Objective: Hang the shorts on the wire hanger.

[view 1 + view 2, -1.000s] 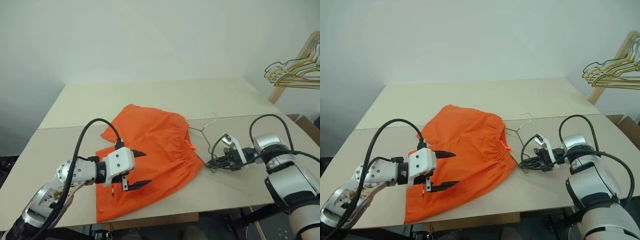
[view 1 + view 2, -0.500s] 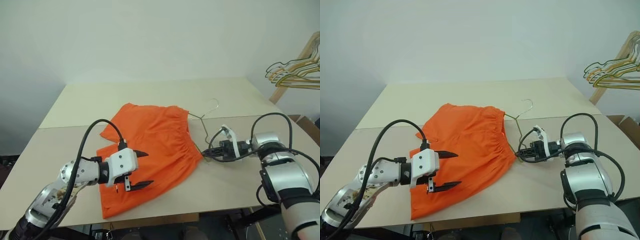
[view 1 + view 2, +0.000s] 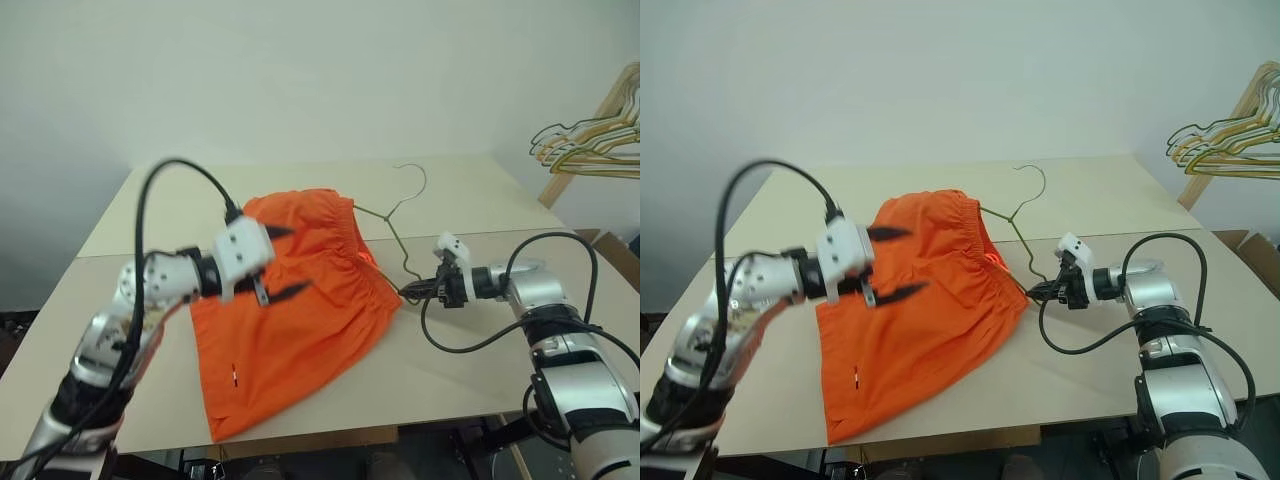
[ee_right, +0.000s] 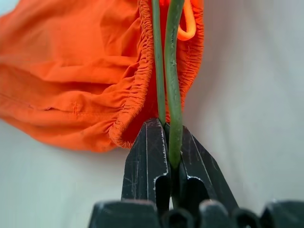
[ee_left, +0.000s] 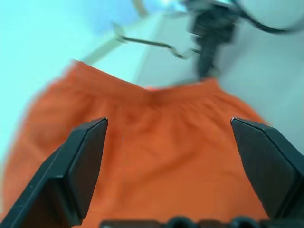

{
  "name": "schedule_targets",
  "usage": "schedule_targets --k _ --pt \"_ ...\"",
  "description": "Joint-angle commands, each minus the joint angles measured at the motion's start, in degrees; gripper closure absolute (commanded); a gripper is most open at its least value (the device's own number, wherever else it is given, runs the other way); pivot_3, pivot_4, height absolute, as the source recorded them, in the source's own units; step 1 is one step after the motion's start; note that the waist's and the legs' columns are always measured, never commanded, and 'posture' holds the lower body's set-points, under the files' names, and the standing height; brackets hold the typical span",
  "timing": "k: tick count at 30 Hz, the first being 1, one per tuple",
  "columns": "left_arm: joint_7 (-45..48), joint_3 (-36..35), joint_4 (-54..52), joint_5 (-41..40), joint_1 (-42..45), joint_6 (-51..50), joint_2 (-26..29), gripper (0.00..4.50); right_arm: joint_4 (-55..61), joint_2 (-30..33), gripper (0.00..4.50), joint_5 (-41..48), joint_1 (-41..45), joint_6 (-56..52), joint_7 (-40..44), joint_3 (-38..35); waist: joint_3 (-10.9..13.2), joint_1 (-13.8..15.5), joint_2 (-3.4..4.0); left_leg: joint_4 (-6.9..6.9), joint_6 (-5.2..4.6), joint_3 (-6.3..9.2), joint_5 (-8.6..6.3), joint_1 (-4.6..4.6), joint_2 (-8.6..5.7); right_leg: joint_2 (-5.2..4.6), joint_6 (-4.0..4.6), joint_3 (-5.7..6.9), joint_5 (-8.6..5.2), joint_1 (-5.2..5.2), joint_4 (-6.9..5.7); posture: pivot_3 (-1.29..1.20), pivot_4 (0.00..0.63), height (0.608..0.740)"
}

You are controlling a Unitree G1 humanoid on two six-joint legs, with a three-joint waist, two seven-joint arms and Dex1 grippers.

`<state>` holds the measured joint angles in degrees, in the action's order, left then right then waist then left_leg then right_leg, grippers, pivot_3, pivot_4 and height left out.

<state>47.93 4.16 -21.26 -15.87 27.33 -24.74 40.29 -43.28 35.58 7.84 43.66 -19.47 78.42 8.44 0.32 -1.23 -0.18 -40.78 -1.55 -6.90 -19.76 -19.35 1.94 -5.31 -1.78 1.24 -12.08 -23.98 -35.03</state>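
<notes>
In the left eye view, the bright orange shorts (image 3: 300,310) lie spread on the pale surface (image 3: 470,200), the gathered elastic waistband toward the right and far side, one leg reaching to the near edge. The wire hanger (image 3: 392,215) stands tilted up off the surface, its small hook high over the far panel and its thin green frame running down along the waistband to the right gripper (image 3: 414,290). That gripper is pinched tight on the lower end of the wire, just beside the waistband's edge. The left gripper (image 3: 280,262) hovers above the shorts with its two black fingers spread wide and nothing between them. Off to the far right, a bunch of yellow and green hangers (image 3: 590,140) hangs on a wooden rack (image 3: 590,120), well apart from the surface.

The right eye view gives the same layout: hook raised, shorts flat, left gripper over the cloth.

In the left wrist view, the two black fingers (image 5: 78,166) stand far apart, with the orange cloth below and between them; the hanger wire and the other gripper appear blurred beyond the waistband.

In the right wrist view, the fingers (image 4: 147,156) are closed on two strands of green wire, which run on alongside the gathered waistband. A small orange loop (image 4: 189,23) shows by the wire at the waistband.
</notes>
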Motion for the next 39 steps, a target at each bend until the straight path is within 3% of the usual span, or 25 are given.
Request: schedule_targets --k 1,7,13,27,39 --pt "1.03 -1.03 10.07 2.32 9.33 5.21 -0.02 0.02 10.29 1.66 4.50 0.54 -1.89 -1.65 -0.94 -0.87 0.00 -0.21 0.00 -0.01 0.00 0.01 0.00 -0.01 0.00 0.00 0.00 0.02 0.00 0.00 -0.01 0.01 0.000 0.740" --pt "15.46 3.00 28.20 4.37 21.39 15.85 2.44 0.02 21.83 2.07 4.50 -0.05 -6.47 -3.07 -3.61 -0.05 0.00 -1.63 0.00 0.00 0.05 0.05 0.03 -0.03 0.00 0.00 -0.01 0.18 0.00 0.03 -0.01 -0.01 0.000 0.740" --pt "26.55 7.69 44.44 7.30 30.04 24.20 -0.67 0.02 28.16 1.63 4.50 -2.28 -8.45 -3.90 -7.78 2.28 0.00 -2.78 0.00 -0.03 0.08 0.05 0.06 -0.03 -0.01 0.00 -0.03 0.21 -0.01 0.07 0.02 -0.02 0.000 0.740" --pt "37.85 13.13 67.18 16.07 40.65 34.78 -7.19 0.02 32.05 1.49 4.50 -4.95 -8.33 -2.63 -11.19 5.06 0.01 -2.90 -0.01 -0.06 0.04 0.12 0.05 -0.27 0.00 0.01 -0.03 0.22 -0.01 -0.10 -0.02 -0.02 0.000 0.740" --pt "38.59 14.33 75.94 21.40 41.98 39.56 -10.08 3.83 35.51 1.92 4.50 -5.79 -7.97 -3.09 -11.49 5.74 0.01 -2.94 -0.01 -0.09 0.01 0.27 0.04 -0.50 0.00 0.00 -0.06 0.40 0.01 -0.16 -0.04 -0.04 0.000 0.740"
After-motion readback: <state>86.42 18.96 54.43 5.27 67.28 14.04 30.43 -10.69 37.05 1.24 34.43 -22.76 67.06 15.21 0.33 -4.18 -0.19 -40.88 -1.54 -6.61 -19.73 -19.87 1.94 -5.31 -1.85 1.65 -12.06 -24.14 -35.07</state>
